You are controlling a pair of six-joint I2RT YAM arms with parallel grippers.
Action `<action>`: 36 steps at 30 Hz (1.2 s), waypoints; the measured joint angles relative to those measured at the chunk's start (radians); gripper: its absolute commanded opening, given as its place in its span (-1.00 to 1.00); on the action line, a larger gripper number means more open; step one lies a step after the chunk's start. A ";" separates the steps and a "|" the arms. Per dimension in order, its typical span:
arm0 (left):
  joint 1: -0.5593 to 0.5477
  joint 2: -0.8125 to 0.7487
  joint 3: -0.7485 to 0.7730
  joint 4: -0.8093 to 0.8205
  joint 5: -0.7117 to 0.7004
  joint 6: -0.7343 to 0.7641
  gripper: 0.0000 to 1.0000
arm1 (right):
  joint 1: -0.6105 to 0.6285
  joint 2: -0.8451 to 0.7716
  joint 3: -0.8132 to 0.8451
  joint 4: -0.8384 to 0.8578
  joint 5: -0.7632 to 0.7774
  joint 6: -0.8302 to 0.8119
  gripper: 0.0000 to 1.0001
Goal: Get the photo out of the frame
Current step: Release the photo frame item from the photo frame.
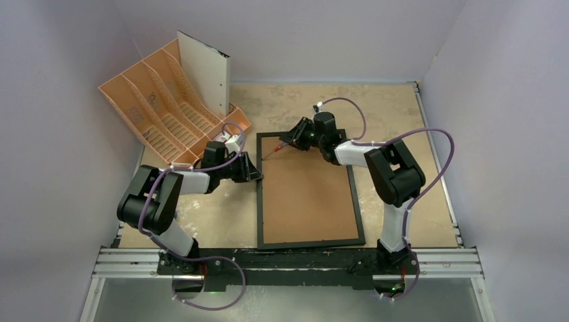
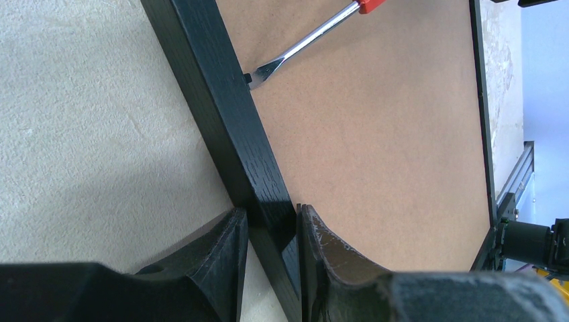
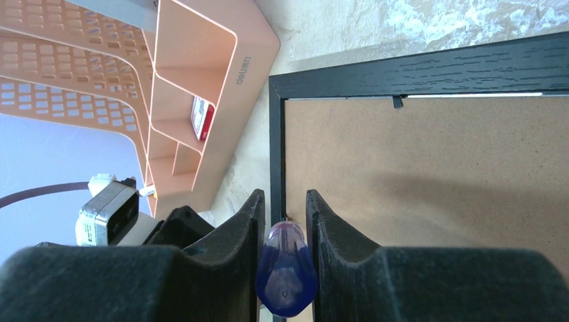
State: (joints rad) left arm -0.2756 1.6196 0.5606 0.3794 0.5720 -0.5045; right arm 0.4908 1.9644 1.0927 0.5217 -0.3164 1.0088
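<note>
Top view: the frame (image 1: 259,201) lies back-up, its brown backing (image 1: 305,194) presumably hiding the photo; the left gripper (image 1: 255,174) is at its left rail, the right gripper (image 1: 295,139) over its far-left corner with a screwdriver (image 1: 276,151). Left wrist: the fingers (image 2: 221,261) clench that rail, probably to steady the frame, and only here is the blade tip seen against a small tab (image 2: 248,78) on the rail's inner edge. Right wrist: the jaws grasp the screwdriver's blue handle; a second tab (image 3: 398,102) shows on the frame's far rail.

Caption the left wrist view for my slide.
Left claw grips the frame rail; a screwdriver tip meets a tab at the brown backing.
</note>
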 measured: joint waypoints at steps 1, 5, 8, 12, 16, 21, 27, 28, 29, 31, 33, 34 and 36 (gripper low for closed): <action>0.000 0.000 0.000 0.000 0.000 0.000 -0.76 | 0.002 0.000 0.000 0.000 0.006 0.000 -1.00; 0.000 0.000 0.000 0.001 0.000 0.000 -0.77 | 0.010 0.000 0.001 0.014 0.023 -0.003 -1.00; 0.000 0.000 -0.002 0.004 0.001 0.000 -0.77 | 0.018 0.000 0.001 0.022 0.039 -0.007 -1.00; 0.003 0.000 -0.003 0.004 0.003 0.000 -0.77 | 0.032 0.001 0.037 -0.003 0.053 -0.055 -1.00; 0.003 0.000 -0.003 0.004 0.003 0.000 -0.77 | 0.059 0.010 0.118 -0.081 0.090 -0.142 -1.00; 0.003 0.000 -0.003 0.005 0.004 -0.001 -0.77 | 0.096 0.017 0.208 -0.188 0.137 -0.239 -1.00; 0.003 0.000 -0.003 0.005 0.004 -0.003 -0.78 | 0.156 0.046 0.336 -0.306 0.230 -0.357 -1.00; 0.003 0.000 -0.003 0.005 0.004 -0.004 -0.78 | 0.169 0.053 0.357 -0.326 0.250 -0.377 -1.00; 0.003 0.000 -0.004 0.005 0.004 -0.005 -0.78 | 0.180 0.058 0.378 -0.344 0.270 -0.396 -1.00; 0.003 -0.002 -0.006 0.006 0.003 -0.006 -0.78 | 0.202 0.066 0.415 -0.385 0.309 -0.423 -1.00; 0.005 -0.004 -0.009 0.008 0.003 -0.007 -0.78 | 0.224 0.075 0.453 -0.431 0.349 -0.447 -1.00; 0.005 -0.005 -0.010 0.008 0.003 -0.007 -0.78 | 0.235 0.077 0.469 -0.455 0.372 -0.457 -1.00; 0.005 -0.008 -0.011 0.008 0.001 -0.007 -0.78 | 0.255 0.076 0.492 -0.503 0.421 -0.467 -1.00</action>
State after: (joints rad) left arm -0.2703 1.6119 0.5491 0.3870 0.5732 -0.5117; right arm 0.7460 2.0407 1.5845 0.0185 0.1047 0.5419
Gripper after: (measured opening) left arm 0.310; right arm 0.271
